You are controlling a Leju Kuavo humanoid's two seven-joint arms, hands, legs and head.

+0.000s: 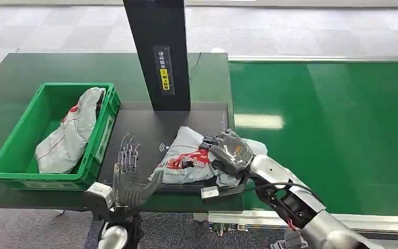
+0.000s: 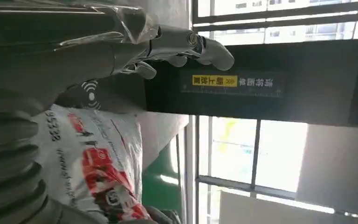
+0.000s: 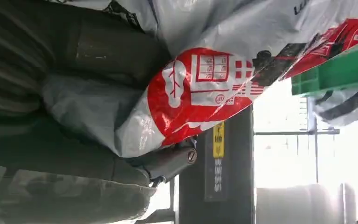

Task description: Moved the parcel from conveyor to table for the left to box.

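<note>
A grey plastic parcel (image 1: pixel 186 158) with red print lies on the dark table pad (image 1: pixel 140 124) in front of the black post. My right hand (image 1: pixel 227 150) grips its right end, fingers wrapped over the bag; the right wrist view shows the parcel (image 3: pixel 200 93) pressed against the hand. My left hand (image 1: pixel 129 179) stands just left of the parcel with its fingers spread upward, holding nothing, the thumb near the bag's edge. The left wrist view shows the parcel (image 2: pixel 98 158) beside that hand (image 2: pixel 168 46). The green box (image 1: pixel 15 155) sits at the left.
Inside the green box lies another grey parcel (image 1: pixel 70 132). A black post (image 1: pixel 160 52) with a yellow label rises behind the pad. The green conveyor belt (image 1: pixel 331 129) stretches to the right. The table's front edge is near my arms.
</note>
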